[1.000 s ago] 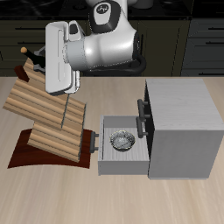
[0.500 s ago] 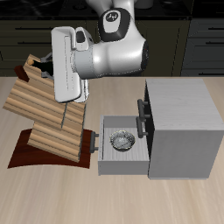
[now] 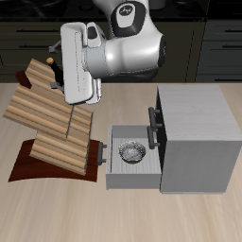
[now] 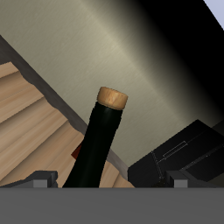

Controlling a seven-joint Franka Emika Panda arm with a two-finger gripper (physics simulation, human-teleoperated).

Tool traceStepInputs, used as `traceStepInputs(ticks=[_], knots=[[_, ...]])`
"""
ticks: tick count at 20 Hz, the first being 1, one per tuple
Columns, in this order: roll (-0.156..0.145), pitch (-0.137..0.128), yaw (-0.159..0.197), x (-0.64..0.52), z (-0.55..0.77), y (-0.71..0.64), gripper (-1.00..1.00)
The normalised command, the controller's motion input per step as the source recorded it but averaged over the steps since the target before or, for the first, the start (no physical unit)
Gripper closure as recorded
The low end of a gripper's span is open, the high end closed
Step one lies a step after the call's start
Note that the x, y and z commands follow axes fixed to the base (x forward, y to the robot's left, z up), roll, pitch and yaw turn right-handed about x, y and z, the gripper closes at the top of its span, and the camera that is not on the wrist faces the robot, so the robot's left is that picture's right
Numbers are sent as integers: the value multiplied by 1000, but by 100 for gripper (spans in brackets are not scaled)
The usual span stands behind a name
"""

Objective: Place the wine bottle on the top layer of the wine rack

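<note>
Once my tool [image 4: 112, 182] pinches the wine bottle [image 4: 96, 144] and lifts it above the rack near the table's [image 3: 123, 213] back corner, I should lower it slowly (neck along the ridges) onto the top layer [image 3: 43, 77]

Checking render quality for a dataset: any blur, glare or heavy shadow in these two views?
Exterior view: sharp, evenly lit, no shadow beneath the wine rack. Wrist view: the wine bottle is crisp, a faint sheen along its neck, no glare; the backdrop is a smooth light-to-dark gradient.
</note>
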Motion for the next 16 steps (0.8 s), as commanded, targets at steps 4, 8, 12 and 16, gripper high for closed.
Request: traceStepInputs(ticks=[4, 8, 12, 16], knots=[[-1, -24, 23, -101, 129, 74, -100], [15, -67, 55, -141, 166, 162, -100], [11, -48, 66, -180, 72, 138, -100], [34, -35, 172, -234, 127, 227, -100]])
